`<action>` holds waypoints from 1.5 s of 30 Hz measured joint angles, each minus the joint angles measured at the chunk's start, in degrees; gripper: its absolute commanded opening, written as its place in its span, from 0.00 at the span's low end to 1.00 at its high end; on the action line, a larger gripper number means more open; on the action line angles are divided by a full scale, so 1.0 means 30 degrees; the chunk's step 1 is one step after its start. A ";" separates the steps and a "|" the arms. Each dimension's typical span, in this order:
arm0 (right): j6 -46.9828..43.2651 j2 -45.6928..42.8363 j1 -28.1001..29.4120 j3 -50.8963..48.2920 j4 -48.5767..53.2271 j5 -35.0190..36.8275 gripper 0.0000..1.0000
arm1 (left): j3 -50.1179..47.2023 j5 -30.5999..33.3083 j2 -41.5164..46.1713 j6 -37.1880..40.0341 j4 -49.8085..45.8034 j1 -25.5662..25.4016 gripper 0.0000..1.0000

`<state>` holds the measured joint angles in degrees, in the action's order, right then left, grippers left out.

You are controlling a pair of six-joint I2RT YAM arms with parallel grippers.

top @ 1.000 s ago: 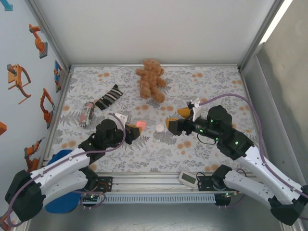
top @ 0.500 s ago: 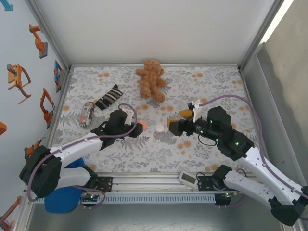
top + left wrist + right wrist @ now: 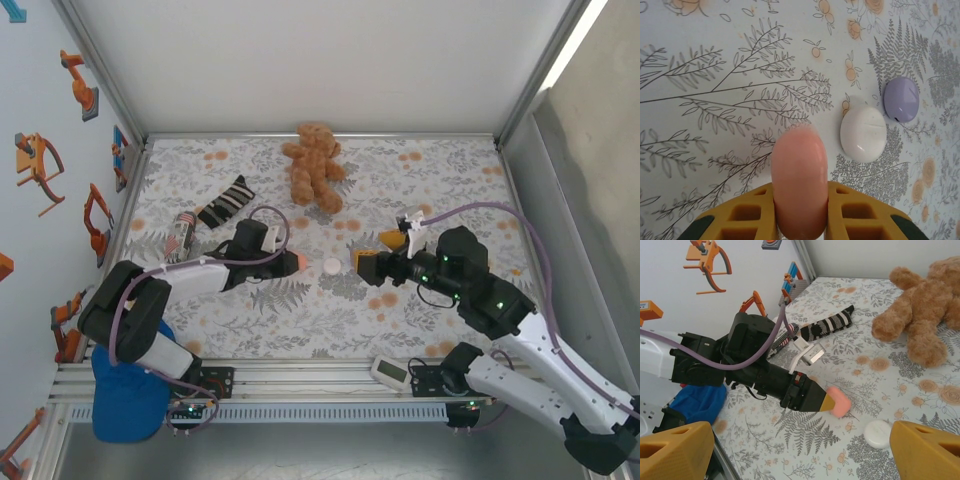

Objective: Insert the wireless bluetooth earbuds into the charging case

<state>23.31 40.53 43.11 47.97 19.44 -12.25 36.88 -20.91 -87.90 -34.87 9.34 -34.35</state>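
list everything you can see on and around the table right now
teddy bear: 1, brown, far middle of the mat
striped sock: 1, black and white, far left
small can: 1, red and white, beside the sock
salmon-pink earbud: 1, pinched in the left tool
white rounded piece: 1, on the mat
lilac earbud: 1, just past the white piece
floral mat: 1, grey with orange flowers
blue item: 1, near left corner
white handset: 1, front rail
left tool: shut on the earbud
right tool: open, holding nothing
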 measured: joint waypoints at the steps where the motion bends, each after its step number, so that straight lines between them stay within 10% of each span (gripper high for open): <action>1: 0.0000 -0.0087 0.0000 0.0000 0.0066 0.0058 0.90 | 0.0117 -0.0204 -0.0335 -0.0131 0.0248 0.0000 0.01; 30: -0.0015 -0.0240 0.0000 -0.0102 0.0670 0.1158 0.90 | 0.0299 -0.0430 -0.1865 -0.1341 0.1858 0.0095 0.45; 45: -0.1530 0.1705 -0.0481 0.0204 0.1421 0.3490 0.99 | -0.0182 0.2863 0.6309 0.0823 -0.1319 0.0109 0.68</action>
<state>18.72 45.65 41.67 48.58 23.70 -1.78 36.34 -12.32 -68.97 -32.40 5.39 -34.02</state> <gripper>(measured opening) 0.988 0.653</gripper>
